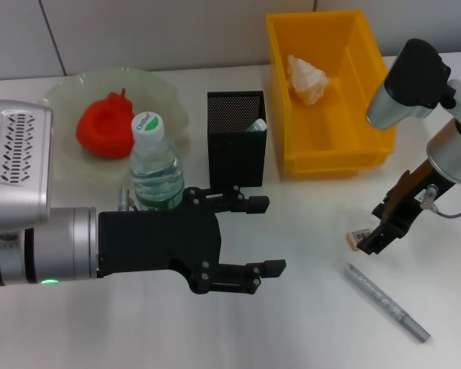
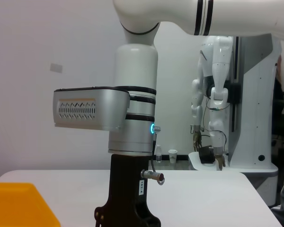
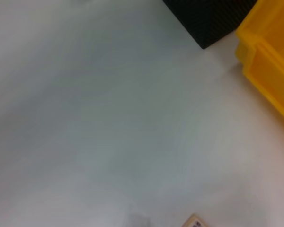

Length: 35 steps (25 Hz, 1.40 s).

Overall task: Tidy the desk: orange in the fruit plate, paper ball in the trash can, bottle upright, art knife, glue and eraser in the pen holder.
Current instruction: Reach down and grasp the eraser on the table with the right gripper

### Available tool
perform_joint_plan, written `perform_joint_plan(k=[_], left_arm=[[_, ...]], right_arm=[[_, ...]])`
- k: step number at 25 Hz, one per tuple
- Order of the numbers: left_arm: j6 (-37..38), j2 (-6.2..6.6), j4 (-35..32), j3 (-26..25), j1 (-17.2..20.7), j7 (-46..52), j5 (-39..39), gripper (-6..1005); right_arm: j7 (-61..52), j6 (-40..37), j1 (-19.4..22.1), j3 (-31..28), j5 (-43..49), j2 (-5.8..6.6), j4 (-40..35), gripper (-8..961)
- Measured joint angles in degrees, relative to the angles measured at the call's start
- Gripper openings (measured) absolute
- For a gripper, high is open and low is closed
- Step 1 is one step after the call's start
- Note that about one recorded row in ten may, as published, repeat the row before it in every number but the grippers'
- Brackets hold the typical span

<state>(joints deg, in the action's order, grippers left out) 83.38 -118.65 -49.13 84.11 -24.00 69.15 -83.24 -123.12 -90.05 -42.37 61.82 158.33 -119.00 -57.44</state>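
Left gripper point(image 1: 265, 236) spread wide, empty, hovering before the upright bottle point(image 1: 154, 166), right gripper point(image 1: 378, 235) low over the desk point(image 1: 292, 330) just beside the eraser point(image 1: 356, 238), its fingers' state unclear, knife point(image 1: 386, 302) lying nearby, orange point(image 1: 104, 127) in plate point(image 1: 65, 96), paper ball point(image 1: 307, 78) in yellow bin point(image 1: 334, 150), mesh holder point(image 1: 236, 138) between bottle and bin.

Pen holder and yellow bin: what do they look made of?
The pen holder looks like black metal mesh: fine perforated walls with a matte finish, though plastic mesh can't be ruled out. The yellow bin looks like moulded plastic: uniform colour, smooth slightly glossy walls and a thick rolled rim.
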Motion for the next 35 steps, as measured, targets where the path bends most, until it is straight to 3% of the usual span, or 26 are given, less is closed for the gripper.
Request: perform_joint_plan(k=[19, 24, 35], left_arm=[[-0.7, -0.09, 0.3, 0.8, 0.0, -0.1, 0.0, 799], [-0.9, -0.09, 0.4, 0.8, -0.1, -0.1, 0.0, 799], [-1.4, -0.09, 0.4, 0.8, -0.1, -0.5, 0.0, 799]], right_arm=[[-1.1, 1.6, -1.3, 2.2, -0.1, -0.18, 1.7, 705], [-1.2, 1.6, -1.3, 2.5, -0.2, -0.18, 1.7, 617], [-1.4, 2.3, -1.3, 3.7, -0.3, -0.23, 1.7, 598]])
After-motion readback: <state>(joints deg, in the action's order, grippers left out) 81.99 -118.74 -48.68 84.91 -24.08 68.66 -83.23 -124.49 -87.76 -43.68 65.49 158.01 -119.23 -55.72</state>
